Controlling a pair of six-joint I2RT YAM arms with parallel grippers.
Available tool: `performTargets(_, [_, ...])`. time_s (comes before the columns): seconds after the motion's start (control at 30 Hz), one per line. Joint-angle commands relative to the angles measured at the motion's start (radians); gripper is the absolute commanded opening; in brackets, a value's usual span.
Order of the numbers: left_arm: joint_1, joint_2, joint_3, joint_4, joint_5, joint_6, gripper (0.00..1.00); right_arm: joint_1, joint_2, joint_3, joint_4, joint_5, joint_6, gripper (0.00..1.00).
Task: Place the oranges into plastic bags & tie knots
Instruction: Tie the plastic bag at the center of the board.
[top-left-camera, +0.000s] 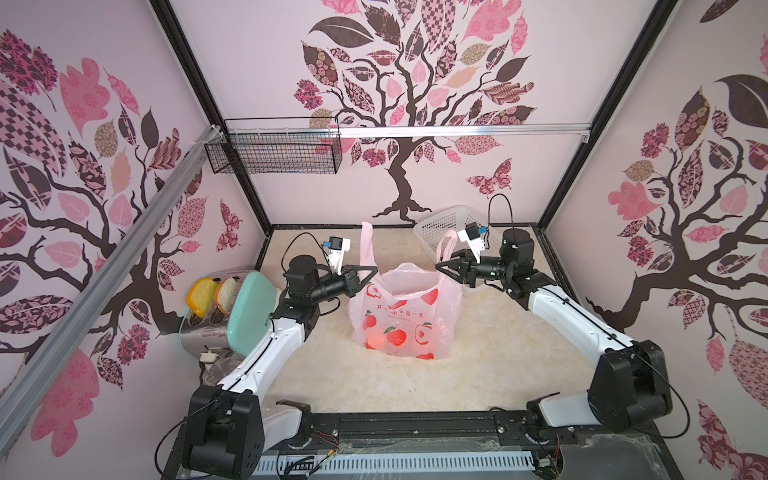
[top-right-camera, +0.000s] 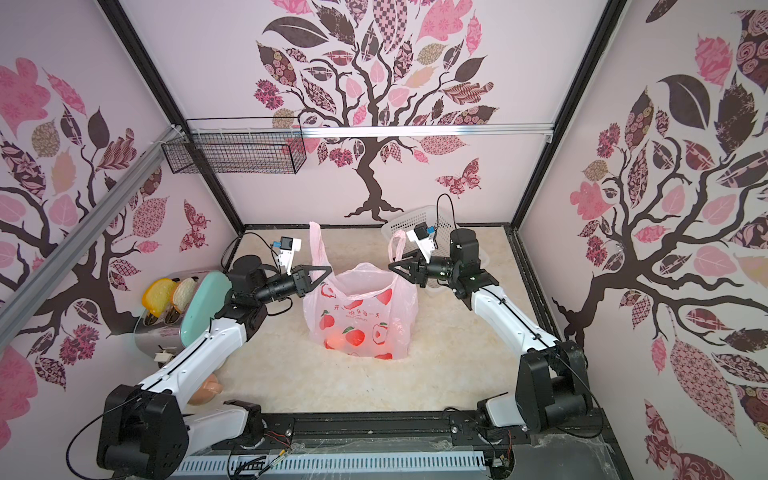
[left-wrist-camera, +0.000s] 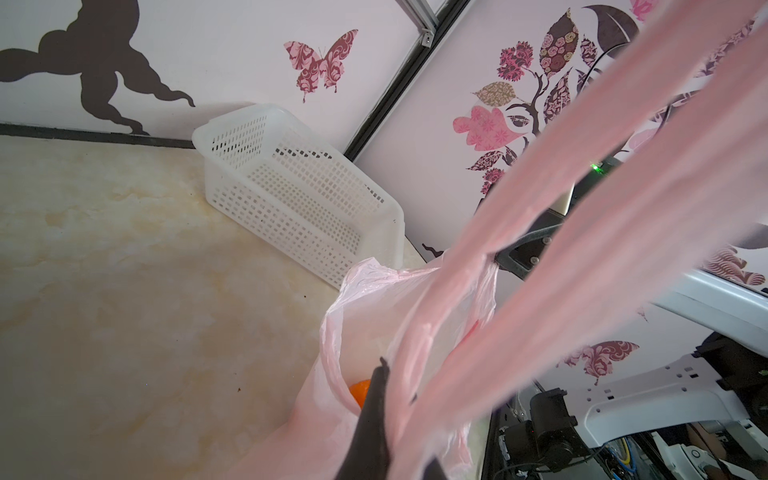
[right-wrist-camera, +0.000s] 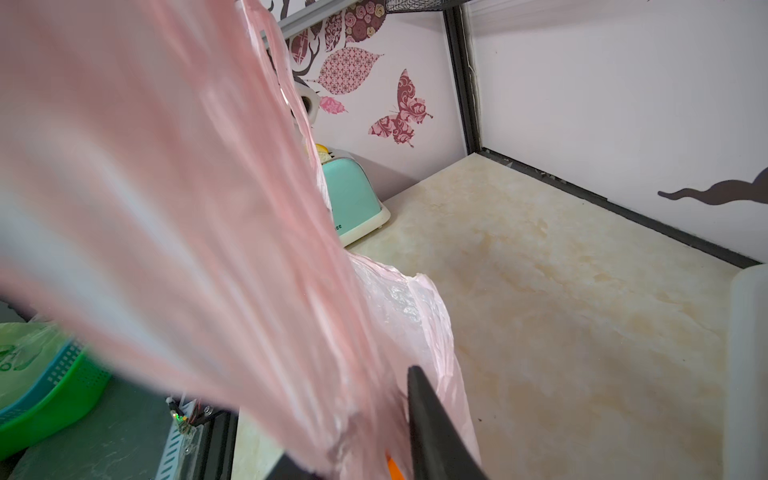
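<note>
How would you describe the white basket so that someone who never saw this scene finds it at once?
Start at the big tree painted on the back wall. Right of its trunk's foot, in the tabletop's far corner, sits the white basket. Unlike the black wire basket hung on the wall, it is white perforated plastic and looks empty.

A marbled tabletop (top-left-camera: 498, 365) sits inside a booth papered with pink-and-brown trees.
At its left edge stands a mint-green toaster (top-left-camera: 249, 316), with a yellow slice (top-left-camera: 202, 296) and a brown-crusted slice (top-left-camera: 226, 293) poking from the slots. A white perforated basket (left-wrist-camera: 291, 195) sits upright by the back wall near the far right corner. A black wire basket (top-left-camera: 274, 151) hangs on the aluminium rail (top-left-camera: 457, 131), left of the big tree decal (top-left-camera: 405, 124); a butterfly decal (top-left-camera: 490, 178) sits right of the trunk. In the right wrist view, a green slotted basket (right-wrist-camera: 50, 395) lies on a dark surface off the table.
</note>
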Motion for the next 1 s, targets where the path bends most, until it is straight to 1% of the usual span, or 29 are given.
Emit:
performTargets(0.0, [0.002,-0.004,0.035,-0.065,0.002,0.031,0.0,0.0,-0.01,-0.003,0.032,-0.024,0.054,0.17])
performTargets(0.03, [0.0,-0.005,0.041,-0.094,0.0,0.045,0.0,0.001,-0.003,0.003,0.031,-0.013,0.07,0.1])
performTargets(0.07, [-0.003,-0.003,0.051,-0.134,-0.001,0.06,0.0,0.003,0.003,0.008,0.025,0.0,0.082,0.0])
performTargets(0.17, [-0.012,0.003,0.076,-0.213,-0.006,0.101,0.0,0.021,0.016,0.023,-0.004,0.056,0.08,0.0])
performTargets(0.33, [-0.04,0.022,0.117,-0.313,-0.035,0.164,0.0,0.09,0.022,0.073,-0.138,0.235,-0.002,0.0])
performTargets(0.37, [-0.048,0.03,0.126,-0.33,-0.044,0.177,0.0,0.106,0.024,0.082,-0.158,0.255,-0.018,0.0])
performTargets(0.43, [-0.066,0.052,0.155,-0.391,-0.062,0.207,0.0,0.141,0.025,0.087,-0.179,0.286,-0.049,0.0])
performTargets(0.63, [-0.109,0.132,0.25,-0.57,-0.069,0.301,0.0,0.227,0.056,0.128,-0.245,0.316,-0.128,0.0])
performTargets(0.73, [-0.122,0.15,0.274,-0.623,-0.073,0.322,0.0,0.253,0.065,0.144,-0.245,0.322,-0.131,0.0])
performTargets(0.9, [-0.127,0.163,0.295,-0.659,-0.091,0.329,0.0,0.31,0.072,0.166,-0.256,0.404,-0.146,0.0])
performTargets(0.93, [-0.129,0.164,0.299,-0.662,-0.089,0.331,0.0,0.312,0.072,0.166,-0.256,0.426,-0.139,0.09])
performTargets(0.97, [-0.129,0.166,0.3,-0.663,-0.089,0.328,0.0,0.315,0.07,0.165,-0.253,0.435,-0.136,0.11])
